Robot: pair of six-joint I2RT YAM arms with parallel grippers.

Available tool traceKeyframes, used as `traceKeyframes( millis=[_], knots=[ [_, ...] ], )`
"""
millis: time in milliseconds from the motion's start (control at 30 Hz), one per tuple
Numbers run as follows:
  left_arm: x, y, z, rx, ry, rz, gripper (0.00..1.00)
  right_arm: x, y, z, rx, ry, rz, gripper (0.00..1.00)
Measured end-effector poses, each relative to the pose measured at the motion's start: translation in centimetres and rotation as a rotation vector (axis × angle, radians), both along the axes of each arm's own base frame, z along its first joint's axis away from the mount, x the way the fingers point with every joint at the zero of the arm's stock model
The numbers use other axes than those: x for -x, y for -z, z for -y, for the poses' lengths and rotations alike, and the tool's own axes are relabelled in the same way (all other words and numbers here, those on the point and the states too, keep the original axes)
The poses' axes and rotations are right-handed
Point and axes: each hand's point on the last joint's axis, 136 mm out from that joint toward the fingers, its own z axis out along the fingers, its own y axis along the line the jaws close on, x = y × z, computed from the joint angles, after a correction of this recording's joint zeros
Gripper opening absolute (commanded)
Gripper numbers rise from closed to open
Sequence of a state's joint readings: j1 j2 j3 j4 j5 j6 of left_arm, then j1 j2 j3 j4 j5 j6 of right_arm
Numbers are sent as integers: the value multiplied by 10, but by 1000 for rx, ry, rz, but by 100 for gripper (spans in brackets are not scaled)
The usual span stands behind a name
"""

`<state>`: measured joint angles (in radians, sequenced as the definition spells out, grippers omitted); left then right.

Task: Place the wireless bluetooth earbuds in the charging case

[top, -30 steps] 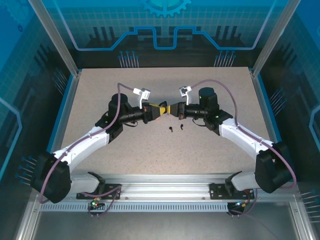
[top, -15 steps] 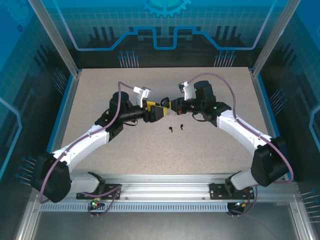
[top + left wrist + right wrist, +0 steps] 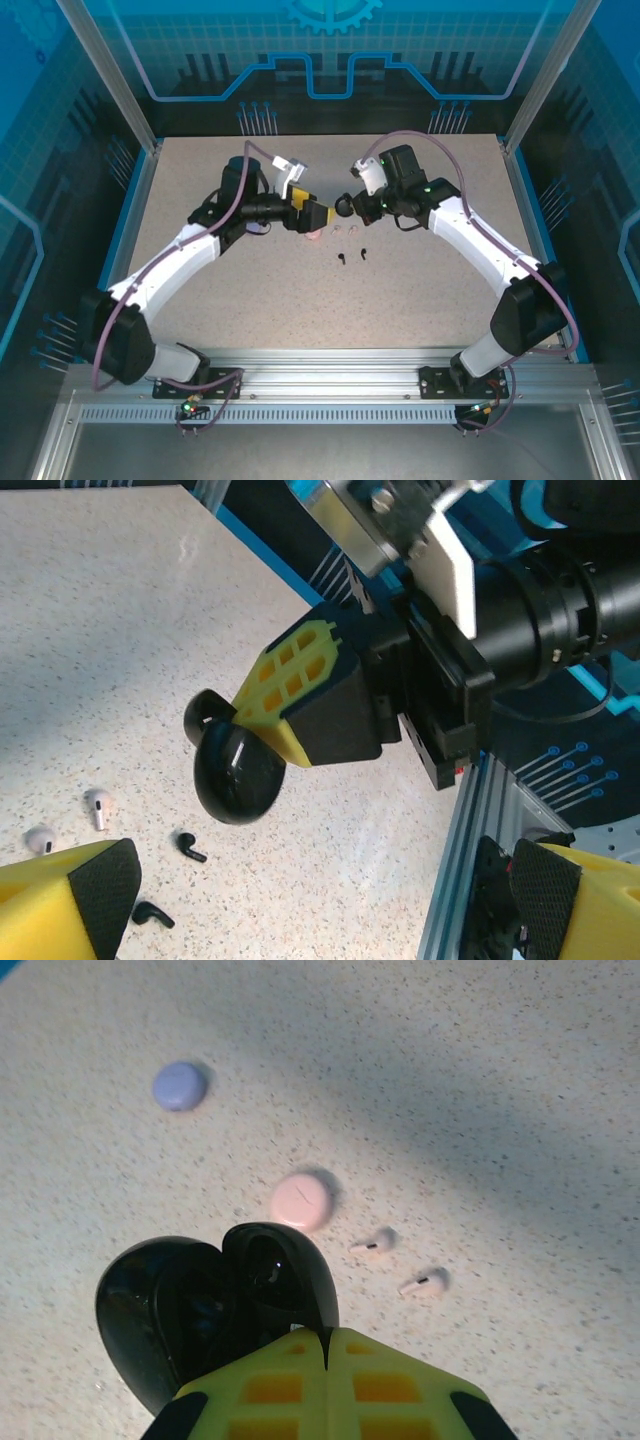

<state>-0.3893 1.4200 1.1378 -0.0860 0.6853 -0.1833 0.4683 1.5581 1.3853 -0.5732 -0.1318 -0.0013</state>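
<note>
1. R jaws: your right gripper (image 3: 326, 1345) has its yellow fingers pressed together; they pinch the rim of the black case (image 3: 200, 1310); no gap shows btwn the tips in the right wrist view.
2. Black case: it hangs open, lid and body side by side like two lobes; dark hollows show inside; I can't tell if anything sits in them; in the left wrist view it appears lifted off the table (image 3: 500, 1080).
3. L jaws: your left gripper (image 3: 320, 890) is spread wide; its fingers (image 3: 85, 895) sit at opposite corners of the left wrist view w/ nothing btwn them; it faces the right gripper and the case, close but apart.
4. Task items, black pair: the black earbuds (image 3: 188, 846) lie loose on the table, near each other but not touching; in the top view they're below the gap btwn the two grippers, on the side toward the arm bases.
5. Task items, pale pair: the pale pink earbuds (image 3: 375, 1243) also lie loose on the table, side by side and apart; they're just beside the pink case (image 3: 300, 1201); in the top view they're btwn the held case and the black pair.
6. Farther out: pink case is shut, flat on the table; lilac case (image 3: 180, 1086) is also shut, well apart from it, toward the left arm's side.
</note>
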Motion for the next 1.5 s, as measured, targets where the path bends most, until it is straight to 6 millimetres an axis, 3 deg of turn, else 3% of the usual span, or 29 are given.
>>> traceKeyframes(
  millis=[233,500,767,1100,1400,1500],
  knots=[
    [-11,24,19,-34,176,-148,99,9,8,12,100,-70,-2,0],
    [-17,19,32,-44,313,-185,84,-3,-19,14,50,-110,21,0],
    [-25,33,40,-27,361,-238,62,-4,-26,2,-2,-160,9,0],
    [-34,39,44,-8,378,-262,45,-11,-8,-5,-3,-172,-37,0],
    [-36,42,42,9,387,-275,45,-15,-16,-6,-7,-171,-22,0],
    [-35,41,42,13,395,-268,38,-15,-15,-6,-7,-171,-24,0]
  ],
)
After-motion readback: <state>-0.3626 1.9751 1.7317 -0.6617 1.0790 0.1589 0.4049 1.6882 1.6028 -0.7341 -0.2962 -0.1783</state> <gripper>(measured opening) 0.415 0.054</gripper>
